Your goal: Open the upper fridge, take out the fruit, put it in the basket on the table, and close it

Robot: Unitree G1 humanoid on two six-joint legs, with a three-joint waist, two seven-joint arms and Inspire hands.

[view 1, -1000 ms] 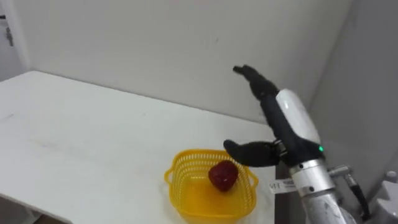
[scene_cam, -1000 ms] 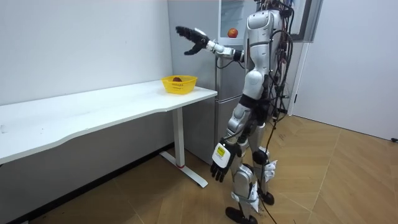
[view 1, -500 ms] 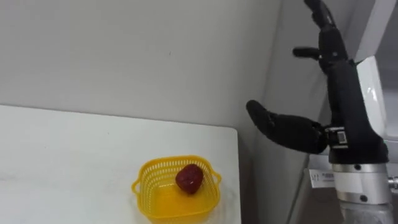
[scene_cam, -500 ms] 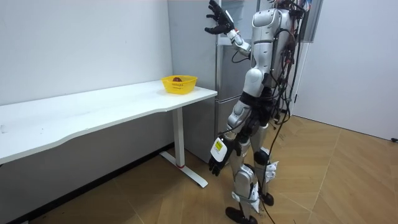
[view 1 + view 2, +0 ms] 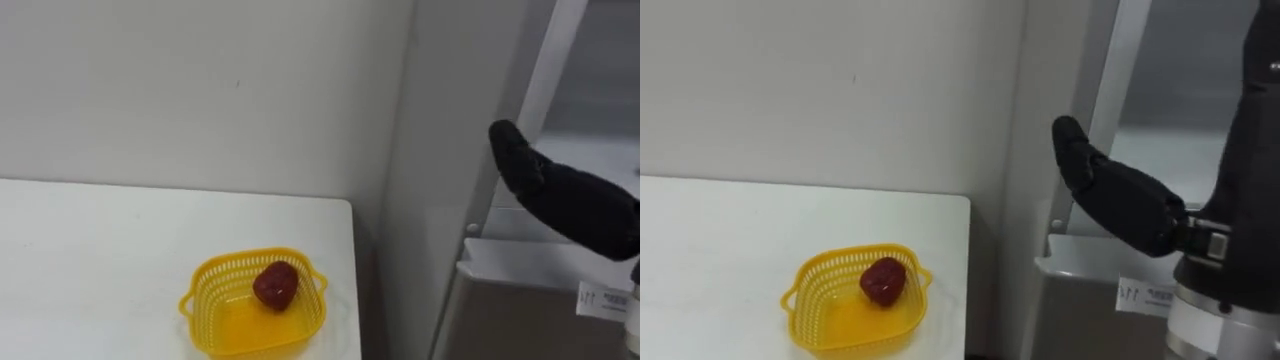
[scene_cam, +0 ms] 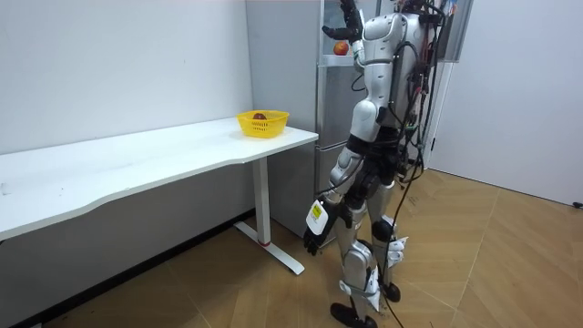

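Right hand: the black right hand is raised at the open upper compartment of the grey fridge. The thumb juts wide from the palm, and in the room view the fingers point straight up, spread and holding nothing.
Left hand: the left hand hangs by the thigh in the room view, with loose, empty fingers.
Task's thing: a round red-orange fruit, apple-like, sits on the upper compartment's shelf, untouched.
Key relation: the fruit lies below the right fingertips, just under the thumb, and seems to sit further into the fridge. It is round with no long axis, so the wrist angle likely matters little. The right hand is much the nearer.
Next move, as a judgement: the hand should drop, reach in, and curl fingers and thumb round the fruit.
Materials: the fruit looks smooth and firm; the fridge is flat and hard with a pale shelf lip; the hand is matt black.
Away from the fingers: down and to their left, well apart, a yellow plastic lattice basket on the white table holds a lumpy dark red fruit.
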